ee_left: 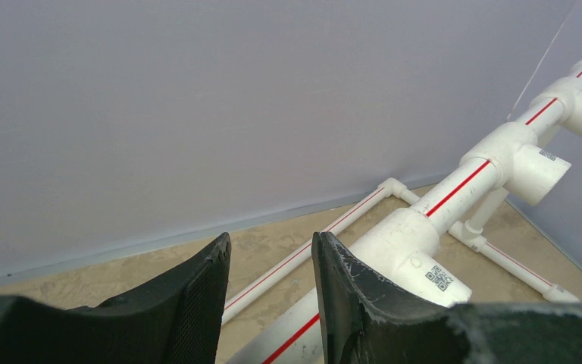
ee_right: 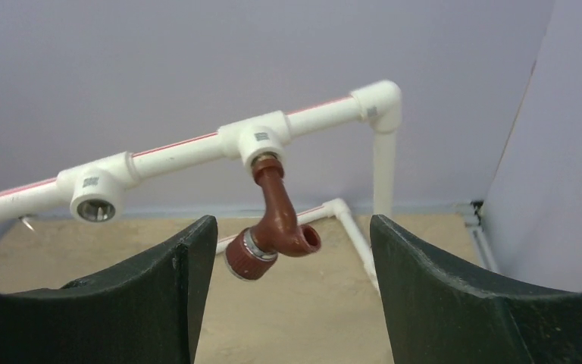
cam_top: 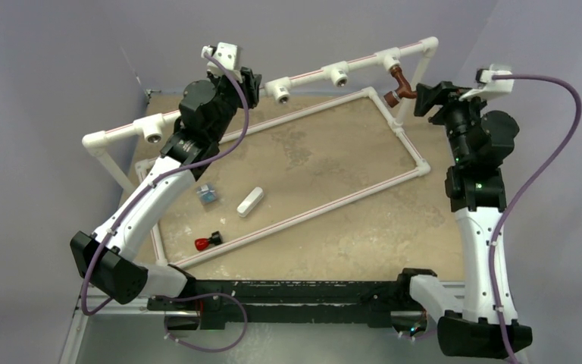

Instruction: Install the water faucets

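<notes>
The desk is a tan, mottled board set against grey walls. A white pipe frame with red striping lies on it as a rectangular loop. A raised rail runs along the far side and carries four tee fittings.

The left arm reaches to the rail between the two left-hand tees. The jaws of the left gripper stand apart with nothing clamped between the tips. The rail passes low in the gap and behind one finger. Contact with the rail cannot be determined.

The right arm reaches toward the right end of the rail. The jaws of the right gripper stand wide apart and hold nothing.

The water faucet is seated in the rightmost tee. Its stem enters the tee outlet and its body hangs downward. The spout and the knob end are at the bottom. In the right wrist view it appears between the two fingers, clear of both.

A white oblong block lies on the desk inside the loop. A small blue-grey item lies just beside it. A small red-and-black part lies nearer the arm bases.
</notes>
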{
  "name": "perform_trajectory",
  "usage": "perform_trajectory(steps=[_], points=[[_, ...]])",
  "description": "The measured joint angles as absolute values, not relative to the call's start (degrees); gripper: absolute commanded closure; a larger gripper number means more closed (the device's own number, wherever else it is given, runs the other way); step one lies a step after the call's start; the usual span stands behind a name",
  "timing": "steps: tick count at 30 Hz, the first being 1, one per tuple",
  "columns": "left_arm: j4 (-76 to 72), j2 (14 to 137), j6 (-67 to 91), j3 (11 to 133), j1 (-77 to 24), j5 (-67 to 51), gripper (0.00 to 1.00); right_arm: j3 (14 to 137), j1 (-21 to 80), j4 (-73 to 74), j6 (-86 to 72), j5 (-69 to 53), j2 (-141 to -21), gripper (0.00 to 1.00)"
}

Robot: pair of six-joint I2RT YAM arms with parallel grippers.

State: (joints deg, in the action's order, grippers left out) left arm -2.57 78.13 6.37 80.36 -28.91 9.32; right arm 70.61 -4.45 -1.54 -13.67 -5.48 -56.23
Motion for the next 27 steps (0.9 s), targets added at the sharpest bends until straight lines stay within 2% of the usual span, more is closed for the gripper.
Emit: perform_trajectory(steps=[12, 19, 27], points=[[-2.17, 78.43, 6.79, 80.12, -32.58, 9.04, 0.58, 72.38, 12.36, 6.35, 31.24, -3.57, -57.39, 0.22], [-2.07, 78.22, 6.96, 79.96, -34.50, 9.93, 0.57, 71.66, 16.80, 10.09, 53.01, 1.39, -55.55, 0.22], [-2.13, 78.00, 6.94, 79.75, -35.46, 11.92, 0.58, 62.43, 19.18, 7.31, 73.91, 13.23, -53.63, 0.21]])
